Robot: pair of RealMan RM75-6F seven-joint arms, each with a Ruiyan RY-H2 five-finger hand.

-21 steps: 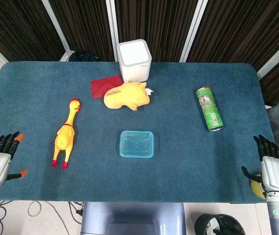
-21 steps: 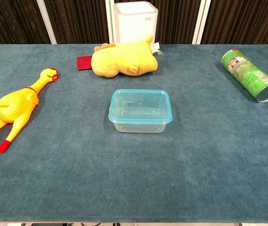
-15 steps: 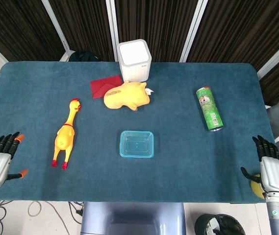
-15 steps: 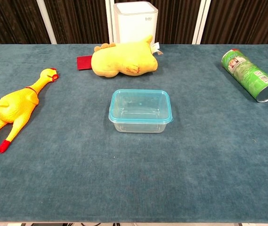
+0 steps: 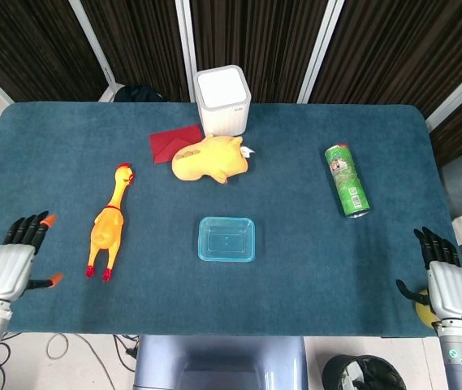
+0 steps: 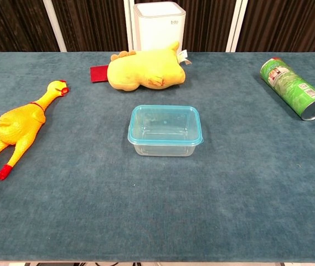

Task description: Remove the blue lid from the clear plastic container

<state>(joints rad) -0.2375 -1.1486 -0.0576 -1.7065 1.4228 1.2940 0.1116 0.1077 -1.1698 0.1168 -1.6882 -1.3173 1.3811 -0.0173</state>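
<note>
The clear plastic container (image 5: 226, 240) (image 6: 165, 133) sits at the middle of the blue table, with its blue lid (image 6: 165, 123) seated on top. My left hand (image 5: 15, 260) hovers over the table's front left corner, fingers apart, holding nothing. At the front right corner my right hand (image 5: 442, 276) is also empty with fingers spread. Both hands are far from the container. Neither hand shows in the chest view.
A rubber chicken (image 5: 108, 223) (image 6: 19, 124) lies left of the container. Behind it are a yellow plush toy (image 5: 209, 158) (image 6: 145, 69), a red cloth (image 5: 172, 141) and a white box (image 5: 223, 99) (image 6: 158, 25). A green can (image 5: 347, 180) (image 6: 293, 88) lies on its side at the right.
My left hand has moved inward over the table's front left corner. My right hand has shifted slightly down and left. The container has not moved.
</note>
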